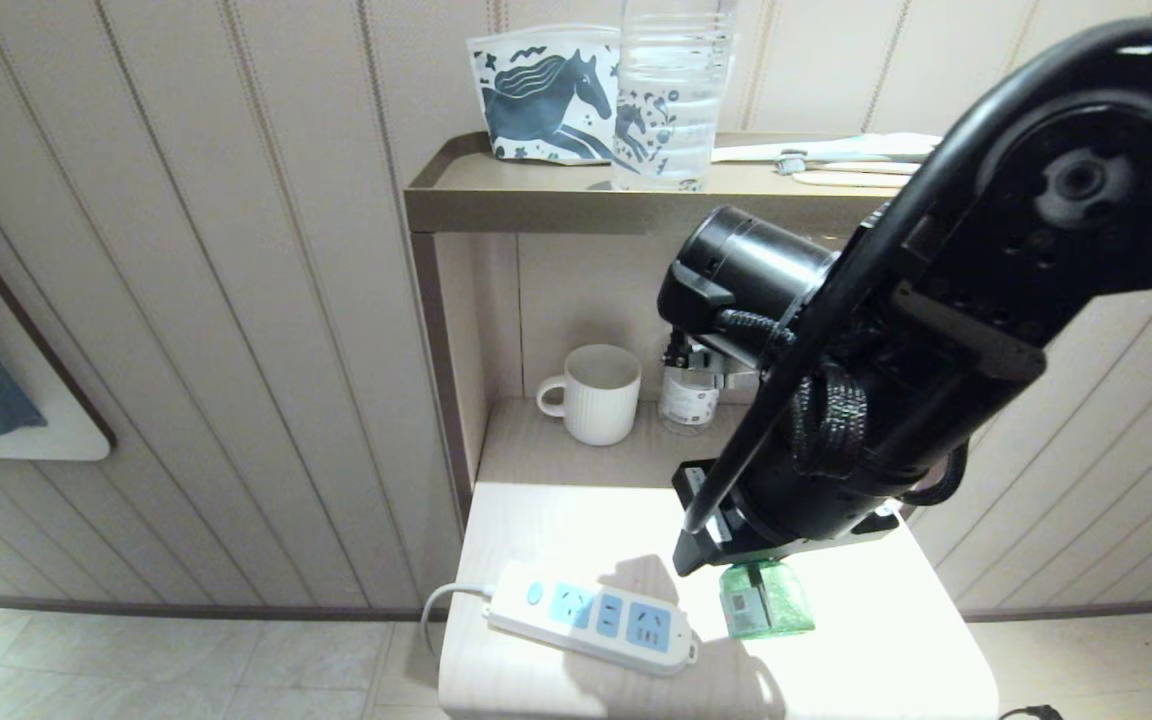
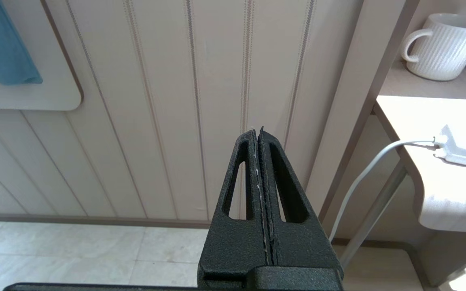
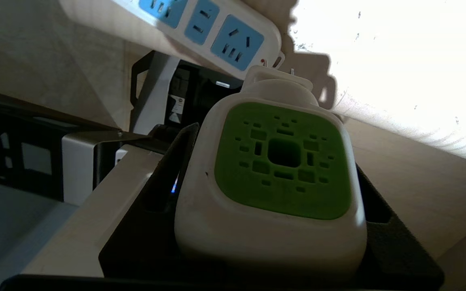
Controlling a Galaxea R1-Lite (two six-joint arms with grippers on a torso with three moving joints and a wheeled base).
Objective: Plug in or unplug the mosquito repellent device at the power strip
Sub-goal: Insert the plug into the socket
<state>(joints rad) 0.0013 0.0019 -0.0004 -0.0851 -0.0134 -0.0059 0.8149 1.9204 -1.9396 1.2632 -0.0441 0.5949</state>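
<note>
My right gripper (image 3: 277, 149) is shut on the mosquito repellent device (image 3: 281, 161), with a black finger against each side of its white head with the green vented face. In the head view its green bottle (image 1: 762, 600) hangs below my right arm, just above the white table top and right of the power strip (image 1: 591, 615). The plug prongs point toward the strip's near end (image 3: 217, 28) and stand apart from its blue socket faces. My left gripper (image 2: 257, 133) is shut and empty, parked beside the table facing the panelled wall.
A white ribbed mug (image 1: 596, 393) and a small clear bottle (image 1: 688, 400) stand on the lower shelf behind the table. On the upper shelf (image 1: 456, 185) are a tall water bottle (image 1: 671, 90) and a horse-print pouch (image 1: 546, 95). The strip's white cord (image 2: 378, 161) hangs off the table's left edge.
</note>
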